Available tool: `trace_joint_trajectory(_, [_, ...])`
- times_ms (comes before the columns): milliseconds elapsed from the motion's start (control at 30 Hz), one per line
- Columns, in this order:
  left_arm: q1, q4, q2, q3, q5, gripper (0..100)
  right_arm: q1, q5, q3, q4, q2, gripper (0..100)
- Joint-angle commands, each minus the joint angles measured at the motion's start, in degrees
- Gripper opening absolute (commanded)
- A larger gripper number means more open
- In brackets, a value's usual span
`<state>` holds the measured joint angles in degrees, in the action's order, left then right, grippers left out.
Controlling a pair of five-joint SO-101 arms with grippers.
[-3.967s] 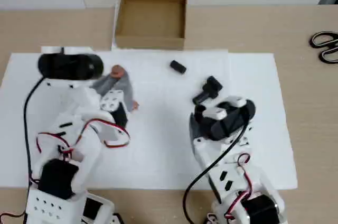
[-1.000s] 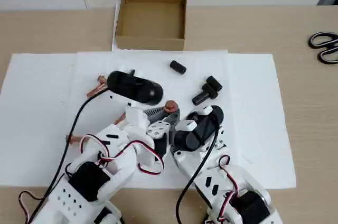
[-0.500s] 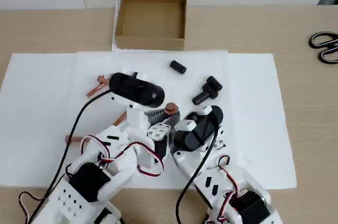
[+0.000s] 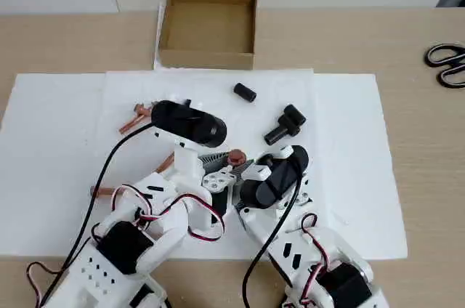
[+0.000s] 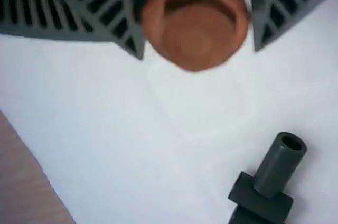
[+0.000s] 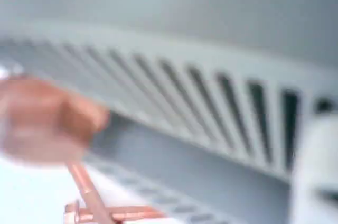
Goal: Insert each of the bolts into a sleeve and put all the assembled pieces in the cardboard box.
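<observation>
Left wrist view: we see the left jaws open around a bolt (image 5: 194,20), head uppermost, its shank already in a sleeve.

Grey slotted finger (image 6: 211,113); copper bolt head (image 6: 45,123) beside; bolts (image 6: 120,214) beyond.

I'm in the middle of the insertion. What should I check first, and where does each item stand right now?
1. Grip on the bolt by the left gripper: released, between its open jaws.
2. A sleeve held by the right arm: cannot tell.
3. The bolt lined up with a sleeve: ok; it is already in one.
4. Room between the arms: not ok, they crowd together mid-sheet.
5. The cardboard box ready: ok, open and empty.
</observation>
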<state>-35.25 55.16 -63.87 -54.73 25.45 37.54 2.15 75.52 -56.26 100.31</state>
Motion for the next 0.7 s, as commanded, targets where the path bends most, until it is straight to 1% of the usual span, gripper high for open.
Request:
trace_joint_trajectory(0, [0.4, 0.1, -0.2, 0.8, -0.5, 15, -0.1, -0.5, -0.6, 1.4, 1.1, 0.4])
trace_joint_trajectory(100, [1.5, 3.0, -0.3, 3.6, -0.5, 17, -0.1, -0.6, -0.6, 1.4, 1.1, 0.4])
trace_joint_trajectory(200, [2.2, 8.8, 0.0, 7.8, -0.5, 19, -0.1, -0.6, -0.6, 1.4, 1.1, 0.4])
trace_joint_trajectory(433, [9.4, 23.7, -0.4, 16.7, -0.8, 21, -0.2, -0.8, -0.6, 1.4, 0.7, 0.4])
trace_joint_trajectory(467, [10.6, 26.3, -0.4, 18.3, -1.8, 22, -0.5, -0.8, -0.6, 1.4, 0.7, 0.4])
trace_joint_trajectory(533, [14.5, 30.4, -0.4, 21.0, -6.3, 22, -2.3, -0.8, -0.6, 1.4, 0.7, 0.4])
trace_joint_trajectory(667, [26.8, 33.7, -0.4, 23.2, -18.6, 22, -8.7, -0.9, -1.0, 1.4, 0.7, 0.4])
